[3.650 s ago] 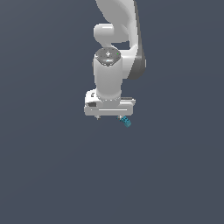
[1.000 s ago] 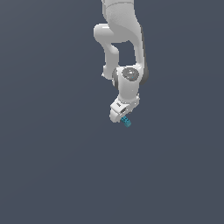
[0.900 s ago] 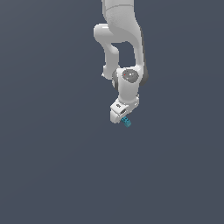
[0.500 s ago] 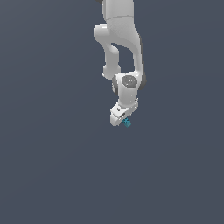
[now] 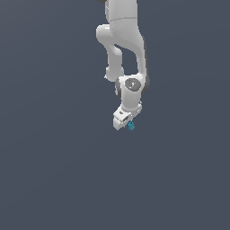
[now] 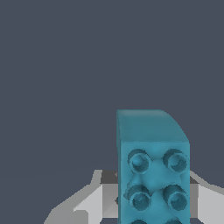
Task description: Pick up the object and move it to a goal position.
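Observation:
The object (image 5: 130, 126) is a small teal-blue block on the dark grey floor, just below the white gripper (image 5: 125, 124) at the exterior view's right of the hand. In the wrist view the object (image 6: 153, 166) fills the near field, its studded face toward the camera. The gripper (image 6: 148, 199) stands around it: one grey finger (image 6: 89, 201) on one side with a narrow dark gap to the block, the other finger (image 6: 205, 199) close on the other side. The jaws look open around the block, not pressed on it.
The plain dark grey floor (image 5: 54, 170) stretches all around with no other objects or edges in view. The white arm (image 5: 123, 40) reaches down from the top of the exterior view.
The arm has folded and the hand has come down a little closer over the block. The block has stayed in the same place.

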Tool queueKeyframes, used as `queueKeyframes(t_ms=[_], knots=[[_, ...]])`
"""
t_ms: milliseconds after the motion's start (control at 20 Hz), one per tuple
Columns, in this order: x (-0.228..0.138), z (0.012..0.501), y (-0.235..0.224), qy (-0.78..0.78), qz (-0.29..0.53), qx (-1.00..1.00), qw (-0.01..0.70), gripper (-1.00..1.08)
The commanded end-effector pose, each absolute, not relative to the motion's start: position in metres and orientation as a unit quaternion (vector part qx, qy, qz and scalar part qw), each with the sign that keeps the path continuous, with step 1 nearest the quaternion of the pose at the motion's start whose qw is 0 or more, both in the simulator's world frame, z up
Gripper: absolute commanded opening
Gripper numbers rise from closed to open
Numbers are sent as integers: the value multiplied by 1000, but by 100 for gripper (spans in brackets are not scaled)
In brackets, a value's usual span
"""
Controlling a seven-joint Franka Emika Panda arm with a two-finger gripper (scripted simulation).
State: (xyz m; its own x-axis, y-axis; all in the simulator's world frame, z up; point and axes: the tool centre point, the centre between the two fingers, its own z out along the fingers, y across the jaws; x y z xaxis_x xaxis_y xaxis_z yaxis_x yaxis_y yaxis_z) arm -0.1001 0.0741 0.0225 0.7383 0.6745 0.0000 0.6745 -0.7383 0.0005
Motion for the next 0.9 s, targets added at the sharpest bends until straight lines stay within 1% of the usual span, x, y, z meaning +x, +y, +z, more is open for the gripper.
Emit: queueKeyframes(t_ms=[0, 450, 850], knots=[[-100, 22, 75, 362, 0, 932, 0, -100], [-100, 34, 71, 362, 0, 932, 0, -100], [-100, 77, 60, 362, 0, 932, 1, -100]])
